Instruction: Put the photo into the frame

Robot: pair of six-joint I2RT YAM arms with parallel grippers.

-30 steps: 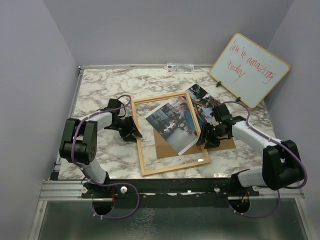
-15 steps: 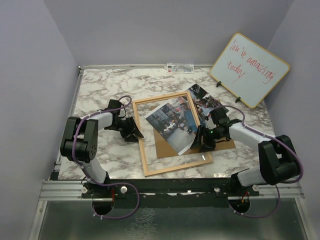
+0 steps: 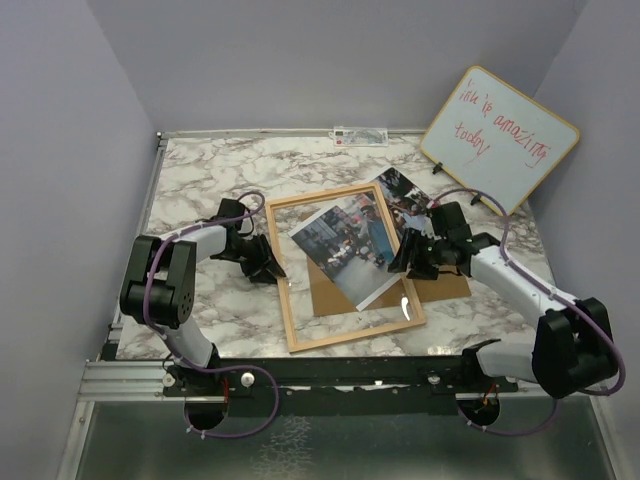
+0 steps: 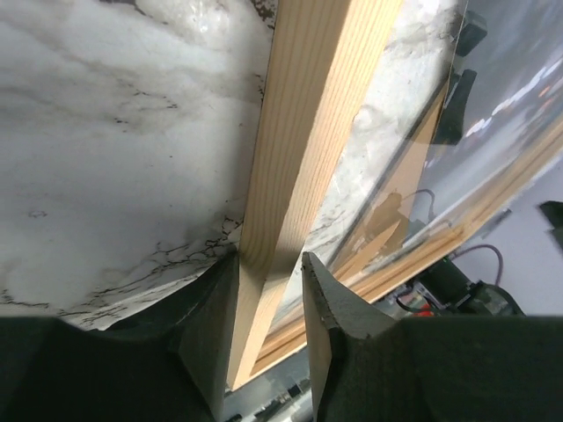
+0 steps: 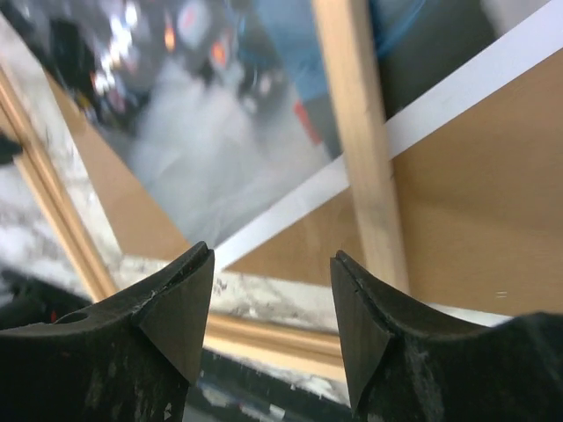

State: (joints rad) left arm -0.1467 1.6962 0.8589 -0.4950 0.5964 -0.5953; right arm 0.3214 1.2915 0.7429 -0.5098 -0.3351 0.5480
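On the table (image 3: 200, 170), the frame (image 4: 299, 132) lies over the photo (image 3: 345, 245) and backing board (image 3: 328, 288), whiteboard (image 3: 500, 140) behind at right.

Our left arm folds up at the elbow and reaches toward the middle, low over the table, and our left gripper (image 3: 266, 264) has a finger pressed to each side of one rail of the frame (image 4: 299, 132). Our right arm stretches in from the right, wrist tipped down. Our right gripper (image 5: 271, 257) hangs with its jaws well apart, holding nothing.
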